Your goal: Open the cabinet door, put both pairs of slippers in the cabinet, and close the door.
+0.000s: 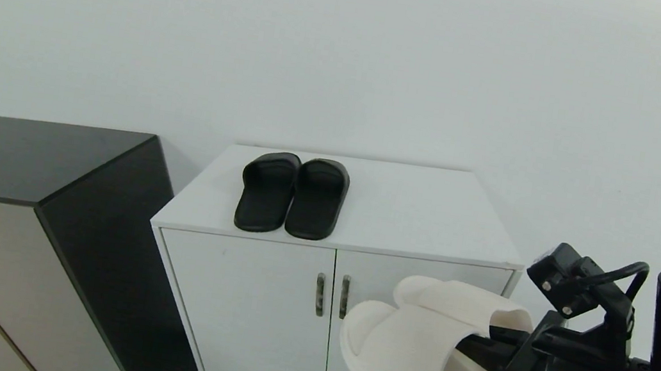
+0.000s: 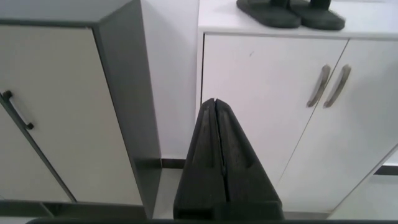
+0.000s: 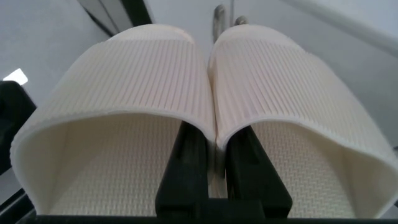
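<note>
A pair of black slippers [image 1: 292, 194] lies side by side on top of the white cabinet [image 1: 404, 212]; in the left wrist view the black slippers [image 2: 290, 12] sit at the cabinet's top edge. Both cabinet doors are closed, with two metal handles [image 1: 331, 295] at the centre seam. My right gripper [image 1: 476, 347] is shut on a pair of white slippers [image 1: 421, 347], held in front of the right door; each finger [image 3: 186, 163] sits inside one white slipper [image 3: 130, 93], pinching the inner walls together. My left gripper [image 2: 215, 107] is shut and holds nothing, low in front of the cabinet's left door [image 2: 261, 106].
A dark cabinet [image 1: 33, 182] with light drawer fronts stands to the left of the white cabinet, a narrow gap between them. A plain white wall is behind both.
</note>
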